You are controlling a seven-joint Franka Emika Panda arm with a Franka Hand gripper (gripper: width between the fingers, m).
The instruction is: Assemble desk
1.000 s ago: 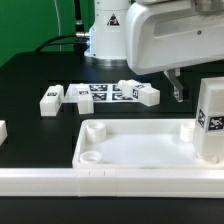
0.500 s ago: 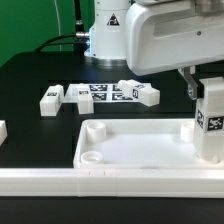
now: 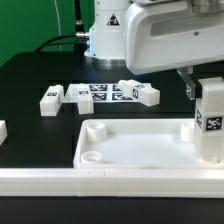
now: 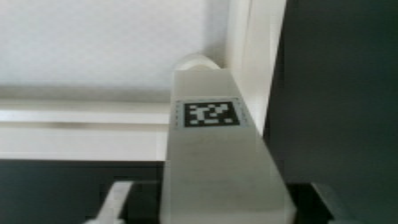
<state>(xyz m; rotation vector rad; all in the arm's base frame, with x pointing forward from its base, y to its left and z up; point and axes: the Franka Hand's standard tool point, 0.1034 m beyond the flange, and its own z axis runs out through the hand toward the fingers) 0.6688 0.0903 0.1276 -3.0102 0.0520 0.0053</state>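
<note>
Rail [image 3: 60, 180]: laid across the front.
Desk top [image 3: 135, 150]: set flat just behind, rim up.
Leg [image 3: 210, 125]: stood upright in its corner at the exterior view's right (tag showing).
Claw [image 4: 214, 200]: clamped narrow on that leg.
Loose leg [image 3: 51, 100]: laid on the black table [image 3: 30, 75] beyond.

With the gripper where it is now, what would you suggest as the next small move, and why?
Probably twist the leg to screw it in: the gripper is shut on the upright leg, which stands in the desk top's corner at the exterior view's right.
</note>
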